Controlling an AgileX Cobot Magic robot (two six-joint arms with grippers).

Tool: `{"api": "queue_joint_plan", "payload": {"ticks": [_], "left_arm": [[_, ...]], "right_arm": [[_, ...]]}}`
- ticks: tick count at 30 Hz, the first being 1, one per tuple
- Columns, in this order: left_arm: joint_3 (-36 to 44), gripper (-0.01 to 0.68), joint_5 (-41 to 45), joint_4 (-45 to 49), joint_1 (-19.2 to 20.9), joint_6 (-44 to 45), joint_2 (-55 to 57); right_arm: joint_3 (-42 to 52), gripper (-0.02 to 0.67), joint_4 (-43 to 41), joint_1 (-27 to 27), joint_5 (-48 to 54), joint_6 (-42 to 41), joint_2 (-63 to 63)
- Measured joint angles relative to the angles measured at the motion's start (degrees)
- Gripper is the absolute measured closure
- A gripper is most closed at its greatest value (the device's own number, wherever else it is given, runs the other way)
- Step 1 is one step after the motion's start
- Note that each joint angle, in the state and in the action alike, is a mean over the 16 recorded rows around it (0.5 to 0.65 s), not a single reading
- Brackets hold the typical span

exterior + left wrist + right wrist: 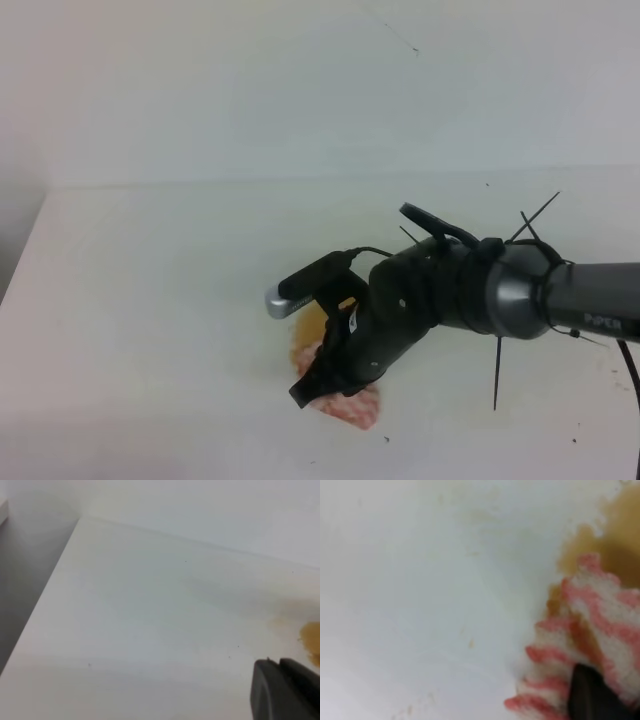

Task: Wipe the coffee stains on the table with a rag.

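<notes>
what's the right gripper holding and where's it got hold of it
The right gripper is shut on the rag, pinching its bunched top against the table.

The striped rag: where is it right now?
The rag lies low and centre in the exterior high view, pinched under the right gripper, on the coffee stain.

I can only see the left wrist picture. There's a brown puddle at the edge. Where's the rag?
Observer: The rag is on the table, under the right end effector.
Operator: Is it holding the rag?
Observer: Yes, it is shut on the rag, which has pink and white stripes.
Operator: Does the rag touch the puddle?
Observer: Yes, in the right wrist view its edge overlaps the coffee stain.
</notes>
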Motion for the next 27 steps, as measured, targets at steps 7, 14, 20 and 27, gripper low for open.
{"api": "queue_joint_plan", "payload": {"ticks": [7,14,20,27], "left_arm": [[0.0,0.675,0.0,0.0,0.0,0.0,0.0],[0.0,0.675,0.0,0.0,0.0,0.0,0.0],[0.0,0.675,0.0,0.0,0.0,0.0,0.0],[0.15,0.675,-0.06,0.0,0.0,0.0,-0.09]], "right_arm": [[-2.51,0.648,0.37,0.03,2.24,-4.3,-4.39],[-3.28,0.648,7.38,0.08,2.73,-14.82,-6.42],[-3.39,0.648,13.98,0.11,2.2,-23.57,-3.37],[-5.66,0.648,16.72,-0.07,2.35,-28.37,2.92]]}}
